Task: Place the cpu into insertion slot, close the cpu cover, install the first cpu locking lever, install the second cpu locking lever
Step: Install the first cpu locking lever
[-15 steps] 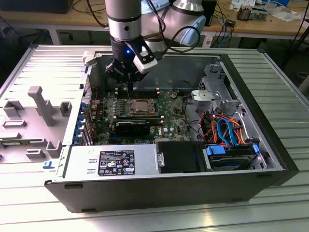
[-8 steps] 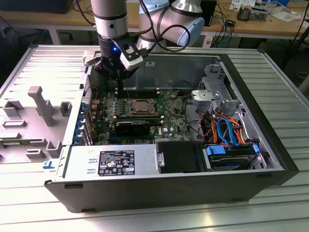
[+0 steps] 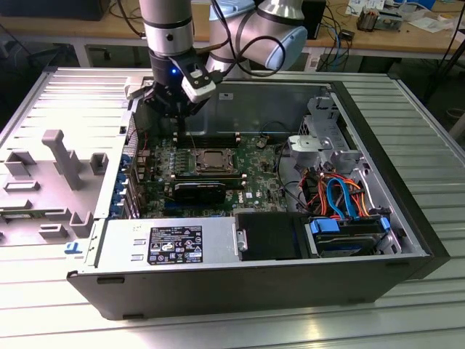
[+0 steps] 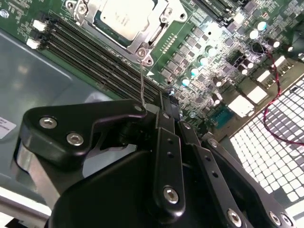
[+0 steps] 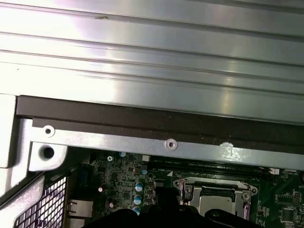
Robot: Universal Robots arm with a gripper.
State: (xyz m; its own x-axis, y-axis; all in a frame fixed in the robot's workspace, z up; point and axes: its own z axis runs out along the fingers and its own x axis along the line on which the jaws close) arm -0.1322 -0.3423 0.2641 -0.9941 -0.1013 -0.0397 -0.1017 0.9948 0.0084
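Cpu (image 4: 126, 16) lies flat in the insertion slot (image 4: 145, 51), and the cpu cover (image 4: 160, 23) is lowered around it. One thin locking lever (image 4: 141, 83) stands up at the slot's corner. My gripper (image 3: 179, 129) hangs just beside, above the memory slots (image 4: 90, 50), with fingers pressed together.

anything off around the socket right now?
One thing: a thin wire lever stands upright from a corner of the cpu cover rather than lying flat beside it, its free end up at the claw. The cpu sits level in the cover's window. No damage visible.
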